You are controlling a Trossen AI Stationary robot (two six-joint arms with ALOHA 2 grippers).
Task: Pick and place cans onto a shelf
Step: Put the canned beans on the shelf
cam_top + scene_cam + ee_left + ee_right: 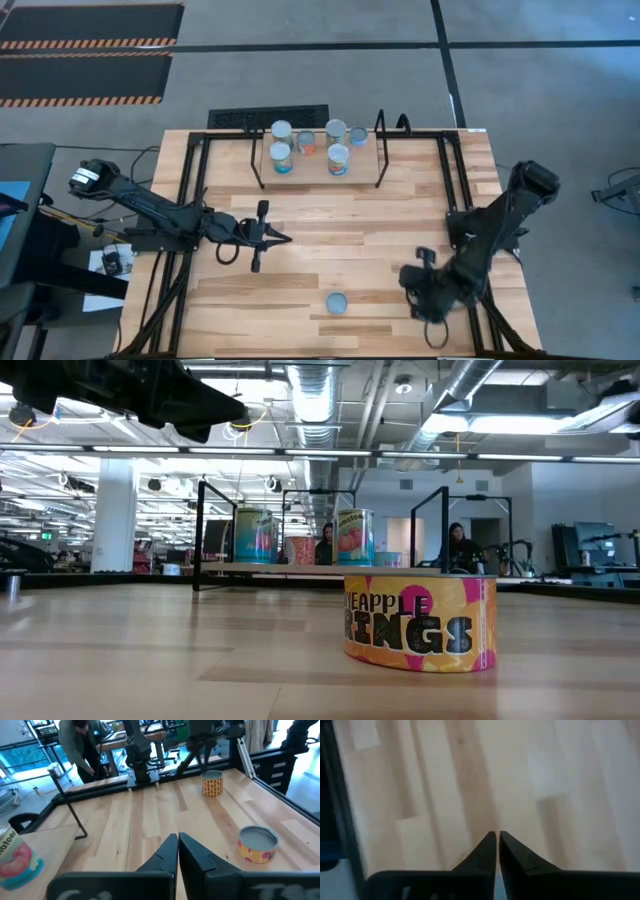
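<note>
From above, the shelf (318, 150) sits at 12 o'clock on the table (330, 230) and carries 6 cans (282, 158) in 2 rows. A single can (337, 303) stands alone at 6 o'clock, off the shelf. The left gripper (285, 238) hangs over the table at 9 o'clock, and the right gripper (408, 276) is at 4 o'clock, beside the lone can but apart from it.

At table height, the lone can (420, 622), labelled with pineapple rings, stands close by, with the shelf (330, 568) and its cans behind.

The left wrist camera shows the left gripper (178, 840) with fingers together, holding nothing; 2 cans (257, 843) stand on the table beyond.

The right wrist camera shows the right gripper (498, 837) likewise pressed together, empty, over a second can.
</note>
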